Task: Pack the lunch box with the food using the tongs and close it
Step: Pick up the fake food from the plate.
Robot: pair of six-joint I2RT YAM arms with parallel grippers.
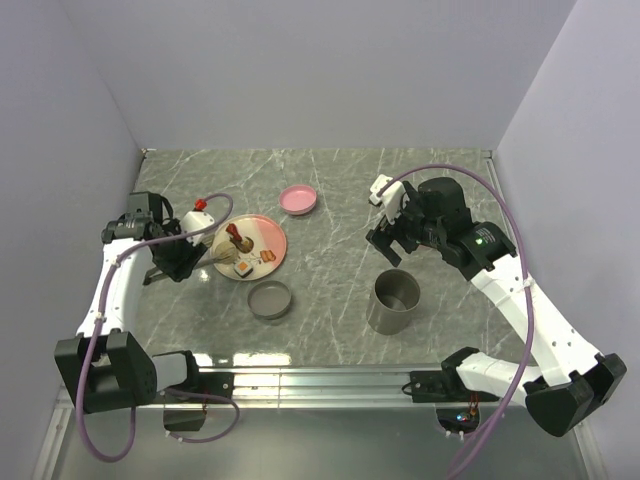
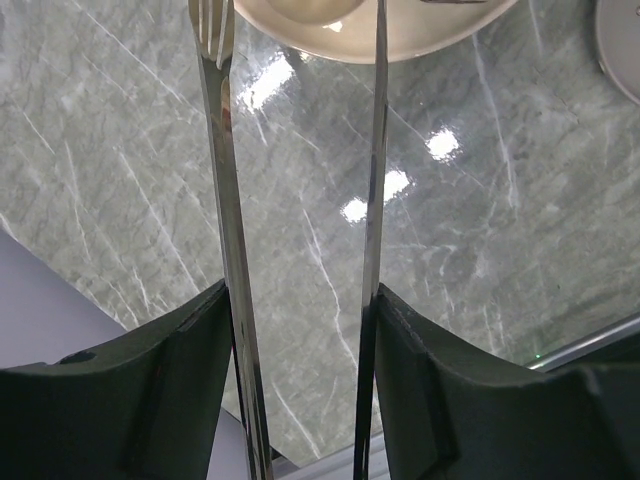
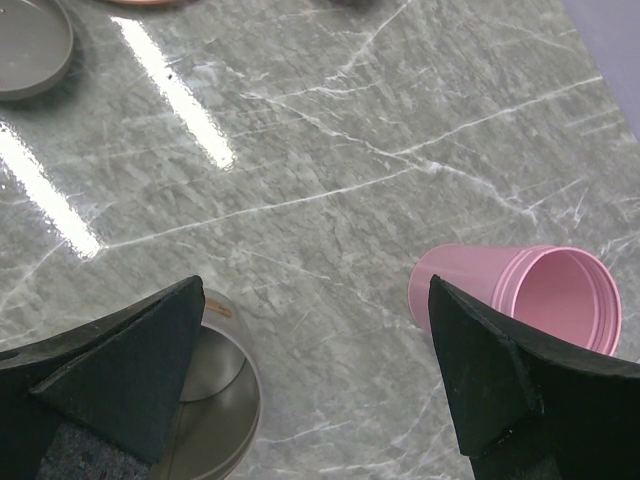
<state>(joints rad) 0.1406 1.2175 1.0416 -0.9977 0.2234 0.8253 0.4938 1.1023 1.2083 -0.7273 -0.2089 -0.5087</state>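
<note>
tongs gripped, pink cup (right wrist only)

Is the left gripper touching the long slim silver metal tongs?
Touching. The left wrist view shows both black fingers of the left gripper pressed against the two thin arms of the tongs.

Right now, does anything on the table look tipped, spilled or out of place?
Yes. In the right wrist view a pink container lies on its side on the marble table, mouth facing sideways, below the open right gripper; it looks empty. The grey container nearby stands upright. Nothing appears spilled.
</note>
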